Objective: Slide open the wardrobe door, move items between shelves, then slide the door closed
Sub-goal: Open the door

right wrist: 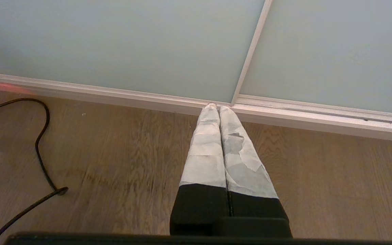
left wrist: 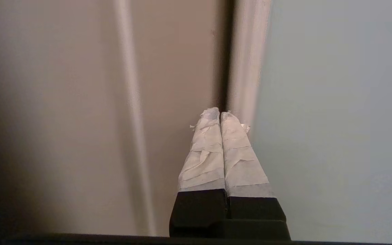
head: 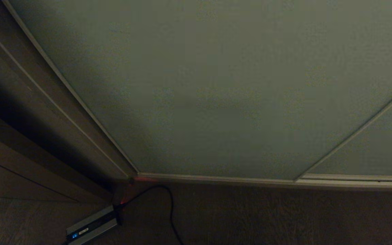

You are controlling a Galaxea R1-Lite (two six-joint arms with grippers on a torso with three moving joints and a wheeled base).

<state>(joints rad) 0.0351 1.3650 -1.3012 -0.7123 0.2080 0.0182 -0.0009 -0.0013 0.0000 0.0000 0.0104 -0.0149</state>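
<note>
Starting at the far left of the head view, a brown side panel (head: 29,112) runs down to the dark wood-grain floor (head: 284,217), and at its foot lies a small silver-grey power brick (head: 92,226) with a blue light, its black cable (head: 168,204) looping away over the boards; it is no part of the job.

Right of that panel stands the sliding wardrobe door (head: 216,85), shut, its left edge meeting the panel and its bottom sitting on the silver floor rail (head: 216,178). It is a very large, flat, matte sheet of pale grey-green bordered by a thin pale metal frame, with nothing like a handle to be seen. A second panel (head: 379,146) overlaps it at the far right.

Neither arm shows in the head view. In its own wrist view the left pincer (left wrist: 219,114) has its taped fingers pressed together with nothing between them, and its tip points at the dark seam between the brown panel and the door's pale frame. I judge this is a pincer made narrow to slip a tip against that edge and push the door to the right, as the opening step is not yet done.

The right pincer (right wrist: 216,106) is likewise pressed closed and empty, hanging low over the floor and pointing at the rail where the two panels meet, apparently parked.

No cushion or shelves can be seen.
</note>
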